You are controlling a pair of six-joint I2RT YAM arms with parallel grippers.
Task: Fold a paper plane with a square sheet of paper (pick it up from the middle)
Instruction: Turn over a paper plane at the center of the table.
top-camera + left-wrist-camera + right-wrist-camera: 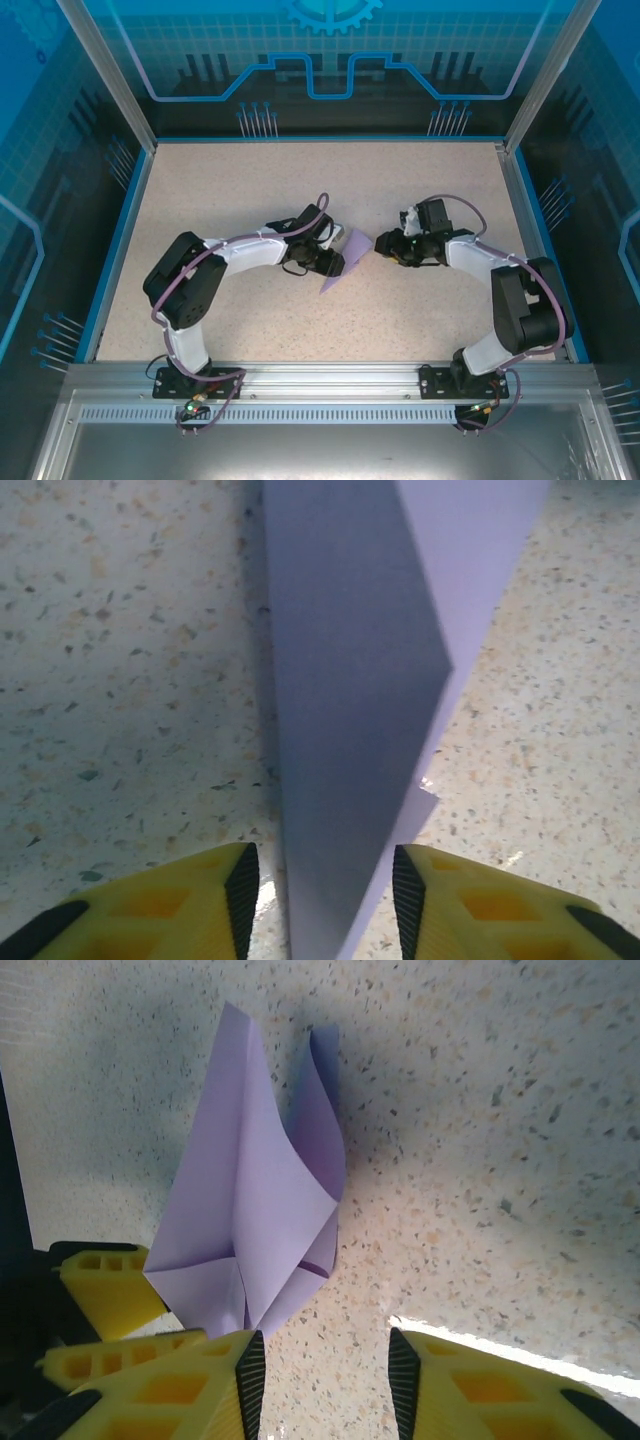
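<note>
L gripper (320, 880): jaws apart, straddling one end of the half-folded lavender paper plane (360, 680), no squeeze evident. R gripper (325, 1360): jaws apart, empty, plane just ahead-left. Plane sits mid-table (220, 200) btwn both, long axis running straight out from L jaws. L arm nearer.
</note>
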